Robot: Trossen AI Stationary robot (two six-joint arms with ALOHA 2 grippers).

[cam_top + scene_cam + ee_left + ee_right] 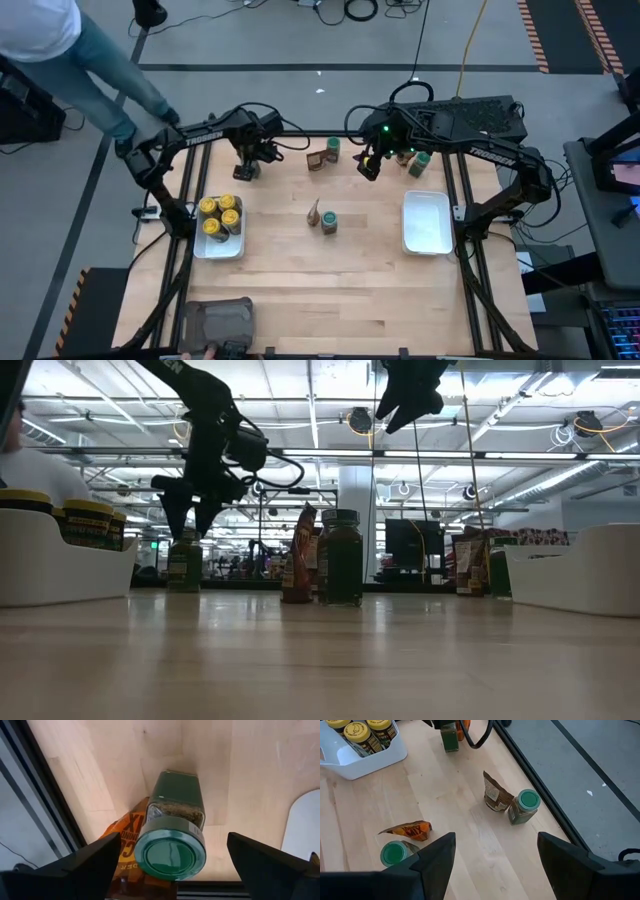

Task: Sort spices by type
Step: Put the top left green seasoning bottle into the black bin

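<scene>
A green-lidded spice jar (172,851) stands upright at the table's far left, with an orange packet (127,842) against it. My left gripper (245,168) hangs open just above this jar, one finger on either side, touching nothing. Another green-lidded jar (334,148) and a brown packet (318,160) stand at the far middle. A third jar (328,222) with an orange packet (314,211) sits mid-table. My right gripper (369,166) waits open, high over the far middle. Several yellow-lidded jars (220,213) stand in the left white tray (222,250).
An empty white tray (427,222) lies on the right side. One more green-lidded jar (420,163) stands by the right arm. A dark grey tray (218,320) sits at the near left edge. A person (70,50) stands beyond the far left corner.
</scene>
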